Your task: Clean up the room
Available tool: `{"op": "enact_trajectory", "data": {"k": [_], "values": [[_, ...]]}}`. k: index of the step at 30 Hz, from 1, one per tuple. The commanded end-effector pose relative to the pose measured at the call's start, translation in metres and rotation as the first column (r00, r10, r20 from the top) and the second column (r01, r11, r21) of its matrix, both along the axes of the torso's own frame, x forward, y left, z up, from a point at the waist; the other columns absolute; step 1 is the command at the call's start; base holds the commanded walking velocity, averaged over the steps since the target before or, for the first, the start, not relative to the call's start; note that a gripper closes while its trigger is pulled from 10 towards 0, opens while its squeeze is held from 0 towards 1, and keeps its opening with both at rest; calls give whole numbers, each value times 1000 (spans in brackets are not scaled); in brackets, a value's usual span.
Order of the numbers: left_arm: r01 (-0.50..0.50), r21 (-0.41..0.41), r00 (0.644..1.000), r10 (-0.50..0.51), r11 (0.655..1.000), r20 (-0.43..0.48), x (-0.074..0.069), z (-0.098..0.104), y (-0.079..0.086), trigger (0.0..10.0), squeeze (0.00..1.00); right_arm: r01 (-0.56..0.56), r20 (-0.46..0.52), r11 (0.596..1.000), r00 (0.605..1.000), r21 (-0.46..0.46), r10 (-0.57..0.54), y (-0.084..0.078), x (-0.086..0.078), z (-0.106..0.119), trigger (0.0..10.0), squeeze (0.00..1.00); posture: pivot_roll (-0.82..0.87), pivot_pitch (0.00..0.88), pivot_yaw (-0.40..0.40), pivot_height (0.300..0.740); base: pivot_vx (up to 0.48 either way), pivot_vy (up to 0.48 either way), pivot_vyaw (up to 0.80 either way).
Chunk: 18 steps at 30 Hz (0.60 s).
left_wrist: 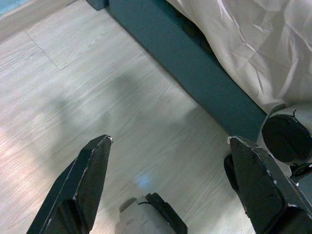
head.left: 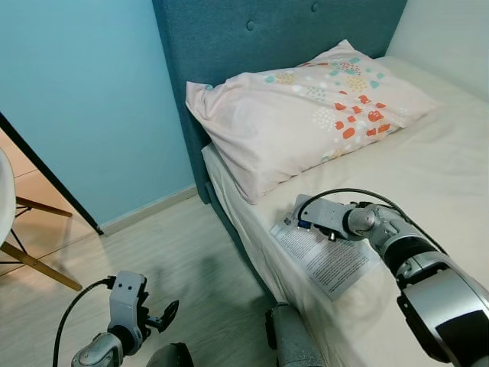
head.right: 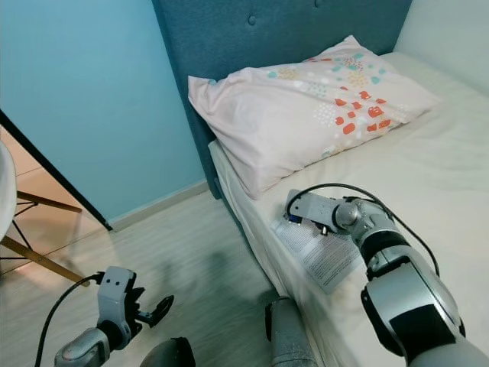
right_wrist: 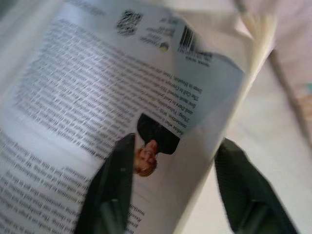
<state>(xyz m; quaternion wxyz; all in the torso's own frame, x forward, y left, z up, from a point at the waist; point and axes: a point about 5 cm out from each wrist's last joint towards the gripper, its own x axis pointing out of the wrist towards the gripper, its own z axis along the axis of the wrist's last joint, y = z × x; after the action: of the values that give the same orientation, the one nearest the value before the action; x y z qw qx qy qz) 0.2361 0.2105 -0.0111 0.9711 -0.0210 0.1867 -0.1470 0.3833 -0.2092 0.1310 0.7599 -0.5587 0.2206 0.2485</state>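
Here the right hand (head.left: 294, 222) is at the far end of a printed booklet (head.left: 330, 262) lying flat on the bed (head.left: 428, 176) near its edge, just below the pillow (head.left: 306, 107). Fingers (right_wrist: 109, 190) spread, one over the page and one off its edge, likely lining up for a pinch. Booklet's long axis runs diagonally, barcode end toward the pillow. Left hand (head.left: 157, 317) hangs spread over the floor (left_wrist: 87, 87).

1. The right gripper (head.left: 294, 222) hides the corner of the printed paper (head.left: 328, 260) nearest the pillow (head.left: 306, 107).
2. The paper's small print is blurred in the right wrist view.
3. Beside the bed (head.left: 451, 176), the chair (head.left: 11, 222) is cut off by the picture's edge.
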Motion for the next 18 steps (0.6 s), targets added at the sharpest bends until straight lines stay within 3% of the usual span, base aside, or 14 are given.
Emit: {"op": "enact_trajectory", "data": {"k": [1,3,4,7,8,10,11,12,14,15,16,17,18], "values": [[4,7,999,-4,1000,-38,-6,-6,-1,10000,0,-28,66,1000,997,-12,29,7,2,2,10000,718,-60,244,12,584,0,0,0],[2,4,999,-2,1000,-37,-4,-6,-4,10000,0,-11,161,1000,987,-17,14,6,9,15,10000,624,-60,224,10,584,0,0,0],[2,3,999,-2,1000,-37,-3,-6,-4,10000,0,-2,189,1000,982,-25,7,5,10,19,10000,624,-60,224,10,584,0,0,0],[2,2,999,-1,1000,-36,1,-5,-6,10000,0,46,203,999,978,-10,-43,-2,12,25,10000,541,-66,209,11,584,0,0,0],[2,2,999,-2,1000,-33,4,-4,-8,10000,0,73,212,997,975,-11,-69,-6,13,28,10000,424,-69,195,11,584,0,0,0],[3,2,1000,-3,1000,-27,7,-3,-9,10000,0,100,221,995,971,-19,-93,-12,13,31,10000,424,-70,191,10,584,0,0,0],[3,1,1000,-3,1000,-20,10,-1,-9,10000,0,140,229,990,964,10,-138,-18,13,34,10000,376,-73,175,8,584,0,0,0],[1,1,1000,-1,1000,-13,14,1,-10,10000,0,173,231,984,957,41,-178,-24,13,36,10000,267,-74,170,7,584,0,0,0],[-4,0,1000,4,1000,-10,17,3,-10,10000,0,202,235,975,947,93,-219,-27,12,37,10000,267,-76,153,4,584,0,0,0],[-16,1,1000,16,1000,-6,21,5,-10,10000,0,240,192,938,937,251,-292,-27,12,36,10000,0,-81,140,2,584,0,0,0],[-16,1,1000,16,1000,-6,21,5,-10,10000,0,240,192,938,937,251,-292,-27,12,36,10000,0,-81,140,2,584,0,0,0],[-38,2,999,38,999,-15,25,5,-9,10000,0,258,148,867,925,427,-349,-23,12,35,10000,0,-87,117,4,584,0,0,0],[-53,3,998,53,999,-21,27,6,-8,10000,0,264,115,801,918,538,-380,-21,12,34,10000,0,-87,117,4,584,0,0,0]]}}
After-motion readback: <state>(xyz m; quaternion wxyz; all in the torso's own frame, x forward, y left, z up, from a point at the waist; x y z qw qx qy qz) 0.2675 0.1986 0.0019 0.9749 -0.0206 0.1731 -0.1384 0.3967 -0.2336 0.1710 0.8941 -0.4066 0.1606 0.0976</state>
